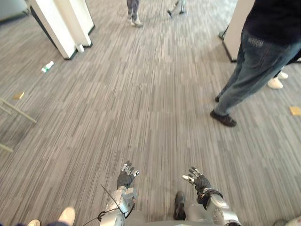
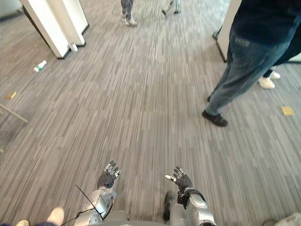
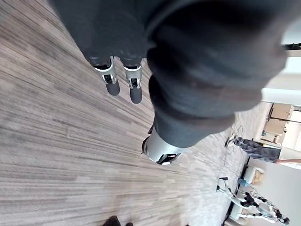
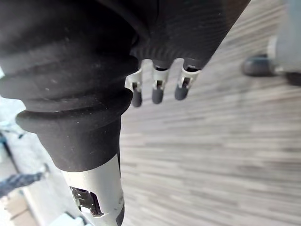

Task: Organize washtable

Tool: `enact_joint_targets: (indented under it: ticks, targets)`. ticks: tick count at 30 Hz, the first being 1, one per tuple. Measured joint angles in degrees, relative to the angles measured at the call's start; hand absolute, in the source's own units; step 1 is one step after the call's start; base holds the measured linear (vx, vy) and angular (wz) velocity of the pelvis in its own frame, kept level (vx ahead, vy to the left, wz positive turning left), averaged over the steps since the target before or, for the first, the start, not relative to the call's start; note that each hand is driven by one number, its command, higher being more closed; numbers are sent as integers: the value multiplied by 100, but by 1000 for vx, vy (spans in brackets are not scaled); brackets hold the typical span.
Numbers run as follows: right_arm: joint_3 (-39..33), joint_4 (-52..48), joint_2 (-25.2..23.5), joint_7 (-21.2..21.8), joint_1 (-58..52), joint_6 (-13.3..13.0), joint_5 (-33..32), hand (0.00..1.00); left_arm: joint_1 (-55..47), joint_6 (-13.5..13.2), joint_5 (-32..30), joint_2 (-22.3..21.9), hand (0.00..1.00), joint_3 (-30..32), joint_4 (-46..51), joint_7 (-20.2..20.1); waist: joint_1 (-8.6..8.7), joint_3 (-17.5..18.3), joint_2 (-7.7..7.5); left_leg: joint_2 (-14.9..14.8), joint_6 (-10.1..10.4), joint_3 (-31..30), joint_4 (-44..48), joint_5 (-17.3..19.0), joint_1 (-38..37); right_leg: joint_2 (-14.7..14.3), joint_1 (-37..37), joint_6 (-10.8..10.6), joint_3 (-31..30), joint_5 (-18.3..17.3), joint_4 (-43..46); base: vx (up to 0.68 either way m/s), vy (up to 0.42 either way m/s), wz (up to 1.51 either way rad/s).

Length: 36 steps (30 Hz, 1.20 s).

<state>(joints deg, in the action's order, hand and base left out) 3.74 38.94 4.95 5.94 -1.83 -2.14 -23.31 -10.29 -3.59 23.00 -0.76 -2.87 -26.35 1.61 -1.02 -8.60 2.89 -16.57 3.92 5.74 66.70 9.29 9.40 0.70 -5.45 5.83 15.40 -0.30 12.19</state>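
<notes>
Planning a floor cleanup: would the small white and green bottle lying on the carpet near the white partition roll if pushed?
The bottle lies on its side, so a sideways push would probably roll it, though the striped carpet may slow it. It looks small, so likely light. Its rounded body might slip in a loose grasp.

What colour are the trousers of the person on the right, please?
Blue jeans, clearest in the left eye view.

A person [image 1: 254,61] stood on the floor [image 1: 141,103] at the right, a partition [image 1: 61,23] at the far left with a bottle [image 1: 47,66] lying close by it. The left hand [image 1: 126,176] and right hand [image 1: 197,179] hung nearest, side by side
</notes>
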Motion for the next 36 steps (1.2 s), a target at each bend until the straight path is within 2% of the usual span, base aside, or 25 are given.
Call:
enact_joint_targets:
  ticks: [2, 3, 4, 5, 6, 7, 8, 9, 10, 13, 14, 21, 24, 30, 31, 32, 33, 34, 35, 36]
  targets:
    - [-123, -40, 15, -37, 23, -39, -93, 0, -1, 0, 11, -12, 0, -2, 6, -1, -6, 39, -77, -70, -102, 284, -519, 67, 227, 11, 367, -2, -81, 0, -388, 425, -146, -31]
    - [-139, -91, 65, -88, 38, -72, -151, 0, 7, 0, 56, -16, 0, 4, 18, 0, -29, 30, -94, -36, -87, 364, -1255, 78, 330, 8, 549, -18, -167, -2, -588, 479, -78, -61]
    - [-220, -164, 61, -102, 47, -79, -187, 0, 24, 3, 113, -20, 0, 51, 17, 3, -39, 29, -45, 57, -65, 367, -2287, 80, 361, 11, 627, -82, -255, -2, -699, 387, -4, -58]
    - [-279, -195, 50, -102, 43, -94, -194, 0, 24, 4, 113, -30, 0, 78, 12, 8, -25, 35, -34, 127, -41, 349, -2870, 65, 362, 21, 631, -120, -305, -11, -722, 350, 63, -45]
    - [-370, -206, 53, -104, -33, -117, -193, 0, 27, 1, 114, -44, 0, 95, 12, 19, 0, 64, 25, 305, 106, 260, -4065, -59, 242, 39, 635, -213, -343, -53, -728, 284, 128, -28]
    - [-419, -207, 106, -104, -148, -124, -190, 0, 14, -4, 117, -94, 0, 121, 2, 46, 15, 120, 149, 435, 221, 157, -5055, -771, 139, 1, 684, -416, -415, -170, -723, 319, 182, -22]
    - [-524, -139, 129, -111, -258, -116, -183, 0, 35, -10, 119, -121, 0, 127, -62, 107, 25, 139, 207, 461, 335, 97, -5296, -949, 15, -59, 785, -598, -454, -295, -736, 245, 155, -4]
    - [-551, -129, 105, -115, -288, -111, -182, 0, 50, -9, 121, -121, 0, 128, -90, 112, 49, 135, 176, 505, 332, 85, -5367, -951, -22, -35, 808, -602, -453, -296, -740, 203, 153, 5]
    - [-565, -137, 1, -115, -465, -114, -180, 0, 29, -19, 120, -49, 0, 132, -102, 113, 27, 156, -21, 680, 280, 157, -5706, -999, -251, 175, 814, -713, -490, -362, -744, 144, 117, 6]
    - [-548, -131, -137, -93, -632, -118, -128, 0, -103, -18, 114, 53, 0, 133, -107, 112, 33, 242, -149, 936, 197, 307, -6266, -1168, -551, 402, 809, -835, -596, -434, -744, 106, 97, -5]
    - [-280, 284, -228, -63, -586, -119, -69, 0, -152, -83, 111, 216, 0, 118, -479, 114, 51, 455, -282, 1191, 134, 339, -7226, -1570, -918, 529, 739, -992, -588, -471, -811, 0, 0, 0]
    - [-303, 282, -227, -63, -573, -119, -69, 0, -156, -83, 111, 215, 0, 158, -475, 114, 43, 453, -295, 1202, 135, 340, -7251, -1566, -916, 547, 739, -1013, -580, -486, -812, 0, 0, 0]
    - [-340, 277, -227, -68, -532, -119, -70, 0, -164, -83, 113, 201, 0, 360, -439, 115, 43, 448, -342, 1225, 130, 330, -7251, -1560, -898, 577, 737, -1048, -527, -513, -818, 0, 0, 4]
    - [-625, 222, -234, -156, -268, -122, -75, 0, -460, -81, 156, 167, 0, 535, 354, 112, 18, 435, -466, 1503, -33, 159, -7098, -1419, -650, 921, 727, -1278, -149, -638, -792, 53, 57, 32]
    - [-640, 104, -221, -223, -160, -126, -82, 0, -478, -80, 156, 170, 0, 526, 500, 111, 7, 405, -517, 1659, -177, 99, -6695, -1148, -418, 1105, 724, -1381, -18, -698, -697, 105, 113, 43]
    - [-676, 18, -227, -223, -139, -129, -83, 0, -479, -79, 156, 168, 0, 498, 553, 111, 13, 394, -530, 1718, -270, 108, -6434, -982, -298, 1204, 720, -1462, 64, -757, -613, 156, 170, 54]
    - [-735, -40, -231, -223, -99, -165, -83, 0, -491, -74, 155, 161, 0, 430, 641, 104, 28, 345, -606, 1772, -328, 137, -6064, -757, -145, 1346, 713, -1535, 150, -843, -428, 135, 140, 44]
    - [-745, -44, -203, -225, -4, -173, -82, 0, -483, -72, 155, 160, 0, 316, 746, 101, 2, 327, -520, 1849, -338, 143, -5717, -437, -64, 1501, 694, -1617, 238, -944, 7, 210, 207, 35]
    - [-721, -60, -137, -220, 43, -176, -79, 0, -484, -65, 151, 136, 0, 239, 774, 94, 5, 264, -464, 1853, -411, 90, -5566, -254, -46, 1648, 366, -1495, 249, -876, 895, 170, 184, 17]
    - [-702, -129, -132, -219, 36, -176, -78, 0, -480, -63, 150, 139, 0, 198, 783, 87, 12, 255, -388, 1839, -464, 71, -5559, -206, -103, 1700, 105, -1220, 172, -758, 1471, 244, 234, 7]
